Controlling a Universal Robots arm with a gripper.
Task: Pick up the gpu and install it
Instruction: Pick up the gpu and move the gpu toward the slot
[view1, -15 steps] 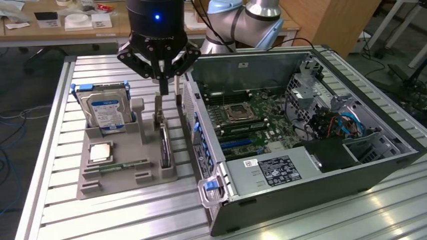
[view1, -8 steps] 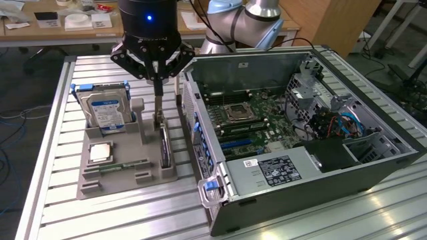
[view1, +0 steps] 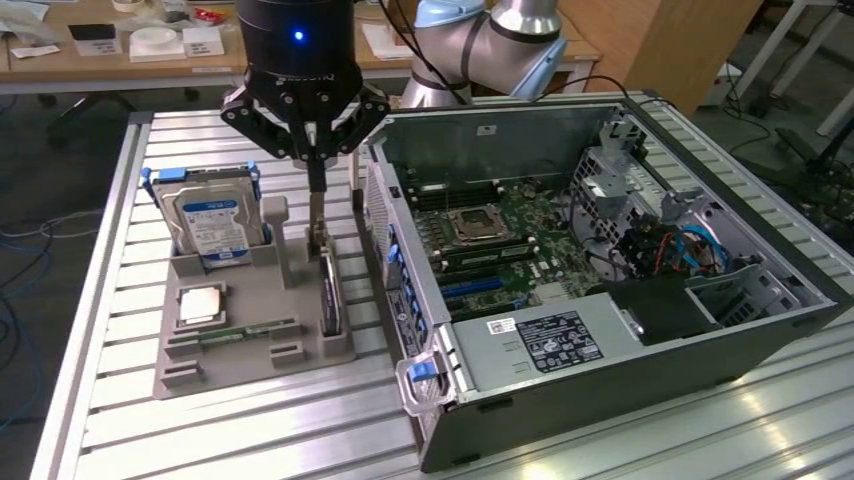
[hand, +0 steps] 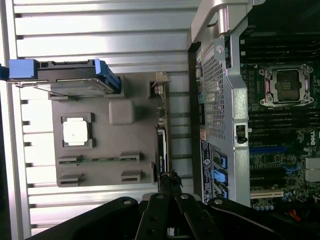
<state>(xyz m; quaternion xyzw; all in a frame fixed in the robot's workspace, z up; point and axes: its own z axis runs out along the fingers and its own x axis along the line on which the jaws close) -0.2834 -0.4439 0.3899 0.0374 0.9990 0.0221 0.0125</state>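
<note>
Ribbed aluminium slats form the tabletop (view1: 120, 420), on which we see a matte grey moulded holder (view1: 240, 352) and, just beside it on the exterior view's right, an open steel computer case (view1: 534, 395) with its green motherboard (view1: 514, 235) exposed. The holder carries a silver hard drive (view1: 214, 222) standing upright in blue rails, a square metal-capped processor (view1: 200, 303) lying flat, and a slim green memory stick (view1: 250, 329).

We find the gpu (view1: 330, 290), a thin flat black card, standing on its long edge in the holder's slot nearest the case. Its long axis runs parallel to the case's perforated side wall, from far to near in the exterior view, and a pale metal bracket rises at its far end. In the wrist view the card (hand: 162, 147) appears as a narrow dark strip.

We note the arm (view1: 481, 45) reaching in from behind the case, with the black gripper (view1: 315, 160) pointing straight down above the card. Its fingers are pressed together into a point. The tips (hand: 170, 179) do not touch the card.
</note>
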